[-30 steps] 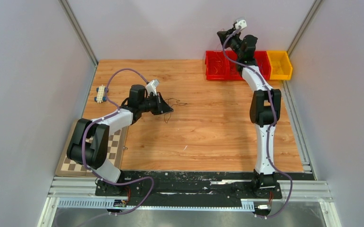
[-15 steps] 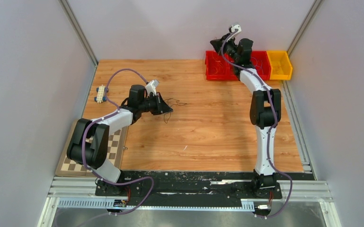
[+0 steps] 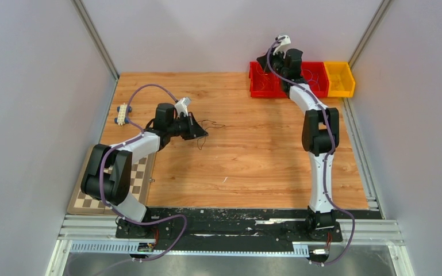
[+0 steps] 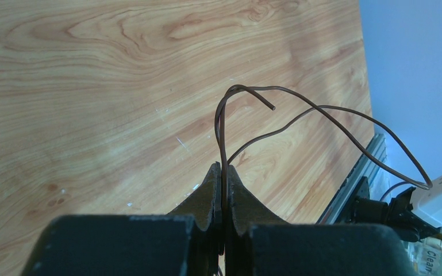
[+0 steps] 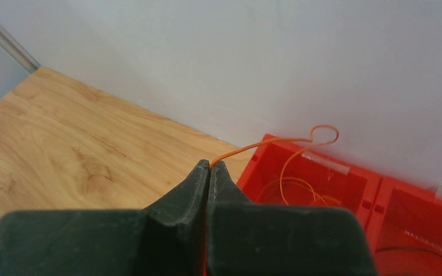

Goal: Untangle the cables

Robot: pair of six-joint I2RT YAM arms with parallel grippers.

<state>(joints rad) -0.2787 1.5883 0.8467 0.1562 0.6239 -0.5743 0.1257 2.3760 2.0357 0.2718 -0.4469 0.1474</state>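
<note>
A thin dark brown cable [image 4: 322, 107] curls out in loops from my left gripper [image 4: 222, 168], which is shut on it above the wooden table. In the top view that gripper [image 3: 204, 133] sits left of centre, and the dark cable [image 3: 212, 124] trails off to its right. My right gripper [image 5: 210, 164] is shut on the end of a thin orange cable [image 5: 264, 144]. The cable arcs over and hangs down into the left red bin [image 5: 345, 184], where more orange loops lie. In the top view the right gripper [image 3: 262, 60] hovers above that bin [image 3: 261, 86].
A second red bin [image 5: 414, 218] beside the first holds a dark wire. A yellow bin [image 3: 340, 80] stands at the back right. A chessboard [image 3: 86, 198] lies at the near left edge, and a small white and blue part [image 3: 122, 114] lies at the far left.
My right gripper has swung left and lower, from above the bins' middle to over the left red bin, carrying the orange cable. The left gripper has stayed almost still.
</note>
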